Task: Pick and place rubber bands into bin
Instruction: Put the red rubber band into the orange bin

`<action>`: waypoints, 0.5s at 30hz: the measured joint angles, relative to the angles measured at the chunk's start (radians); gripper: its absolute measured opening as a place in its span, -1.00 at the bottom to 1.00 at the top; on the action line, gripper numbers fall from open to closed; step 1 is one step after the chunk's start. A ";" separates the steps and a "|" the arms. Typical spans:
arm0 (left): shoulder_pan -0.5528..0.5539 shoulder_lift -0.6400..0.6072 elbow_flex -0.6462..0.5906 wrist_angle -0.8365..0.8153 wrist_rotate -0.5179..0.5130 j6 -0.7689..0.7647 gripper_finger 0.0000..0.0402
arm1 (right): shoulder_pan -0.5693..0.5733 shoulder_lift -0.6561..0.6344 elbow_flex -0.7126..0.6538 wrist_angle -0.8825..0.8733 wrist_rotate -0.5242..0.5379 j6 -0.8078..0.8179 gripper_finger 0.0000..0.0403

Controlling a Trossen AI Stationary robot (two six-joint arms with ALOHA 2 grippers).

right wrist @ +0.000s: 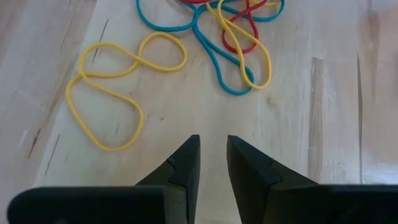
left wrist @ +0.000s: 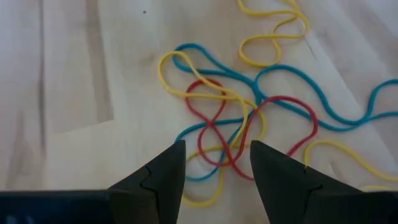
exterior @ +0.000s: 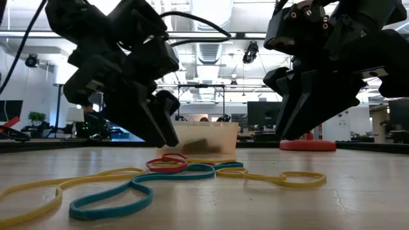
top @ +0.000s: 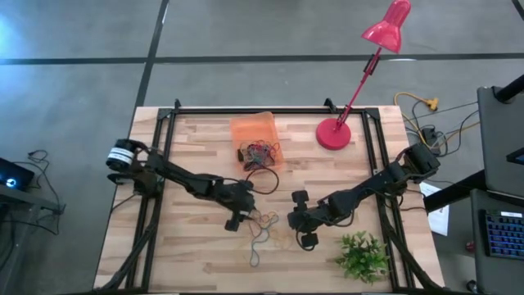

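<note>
A tangle of red, yellow and blue rubber bands (top: 266, 229) lies flat on the wooden table; it also shows in the low view (exterior: 172, 167). My left gripper (left wrist: 217, 163) is open just over the tangle (left wrist: 239, 121), one finger on either side of its red and yellow loops. I see no touch. My right gripper (right wrist: 213, 149) hovers empty with a narrow gap between its fingers, near a yellow band (right wrist: 115, 87). The orange bin (top: 255, 131) stands at the far middle with several bands (top: 260, 153) inside.
A thick black cable loop (top: 268, 178) sticks out in the air from my left arm. A red lamp base (top: 334, 133) stands at the far right, and a green plant (top: 363, 256) at the near right. Black rails (top: 164, 156) run along the table's sides.
</note>
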 joint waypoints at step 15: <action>0.002 0.082 -0.001 0.091 0.058 -0.063 -0.18 | 0.000 0.000 -0.007 0.003 0.010 0.000 -0.66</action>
